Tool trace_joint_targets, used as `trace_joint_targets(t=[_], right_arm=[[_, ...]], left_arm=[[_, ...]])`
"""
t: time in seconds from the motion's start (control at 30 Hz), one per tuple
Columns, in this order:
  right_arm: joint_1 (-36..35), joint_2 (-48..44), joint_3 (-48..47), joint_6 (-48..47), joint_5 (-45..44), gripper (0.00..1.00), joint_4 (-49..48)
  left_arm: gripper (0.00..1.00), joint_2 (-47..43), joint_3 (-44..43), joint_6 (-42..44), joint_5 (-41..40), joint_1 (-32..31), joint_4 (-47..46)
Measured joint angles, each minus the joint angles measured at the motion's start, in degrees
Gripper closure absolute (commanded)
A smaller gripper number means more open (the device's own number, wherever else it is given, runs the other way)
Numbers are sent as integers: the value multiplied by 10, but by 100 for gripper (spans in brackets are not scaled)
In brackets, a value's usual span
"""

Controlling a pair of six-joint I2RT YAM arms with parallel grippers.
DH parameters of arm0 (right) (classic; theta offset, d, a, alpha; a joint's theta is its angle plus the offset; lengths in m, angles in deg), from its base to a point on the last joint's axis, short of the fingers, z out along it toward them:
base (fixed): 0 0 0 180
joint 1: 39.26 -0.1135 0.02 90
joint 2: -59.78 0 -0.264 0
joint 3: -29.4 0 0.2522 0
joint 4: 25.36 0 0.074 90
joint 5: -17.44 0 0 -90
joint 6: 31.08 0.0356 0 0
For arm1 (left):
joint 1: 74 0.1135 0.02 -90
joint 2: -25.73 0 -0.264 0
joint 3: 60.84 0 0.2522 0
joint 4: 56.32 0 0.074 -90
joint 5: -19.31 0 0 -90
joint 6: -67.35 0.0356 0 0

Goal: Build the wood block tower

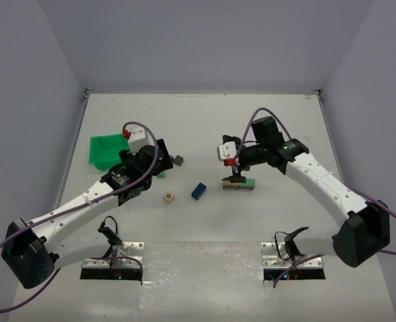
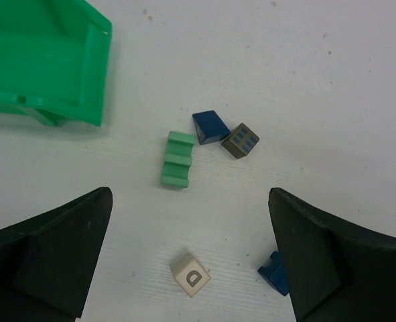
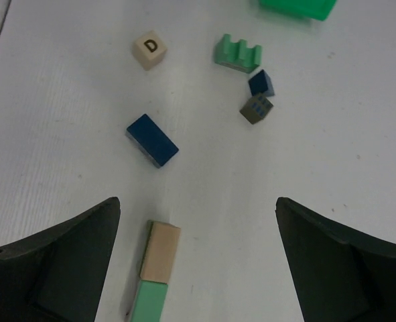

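The wood block tower (image 1: 239,184) is a low row right of centre: a tan block (image 3: 161,251) and a green block (image 3: 147,302) end to end. My right gripper (image 1: 237,176) hovers over it, open and empty, jaws wide (image 3: 198,215). My left gripper (image 1: 152,172) is open and empty, held above the table with the D cube (image 2: 190,274) below its gap (image 2: 189,215). Loose pieces are the D cube (image 1: 169,198), a blue brick (image 1: 198,191), a green notched block (image 2: 177,159), a small blue block (image 2: 210,127) and a grey dotted cube (image 2: 240,141).
A green plastic bin (image 1: 107,151) stands at the left, behind the left gripper, and also shows in the left wrist view (image 2: 43,60). The blue brick (image 2: 273,275) lies partly behind the left gripper's right finger. White walls enclose the table on three sides.
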Motion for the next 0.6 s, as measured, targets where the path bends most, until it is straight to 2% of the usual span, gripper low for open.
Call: trace_joint_targets(t=[0.2, 0.37, 0.6], right_arm=[[-74, 100, 15, -56, -10, 1, 1], [-78, 219, -54, -62, -11, 2, 28], [-115, 319, -92, -61, -53, 18, 10]], left_arm=[[0, -54, 24, -48, -49, 0, 18], [0, -65, 34, -66, -73, 0, 32], [0, -54, 40, -67, -84, 0, 33]])
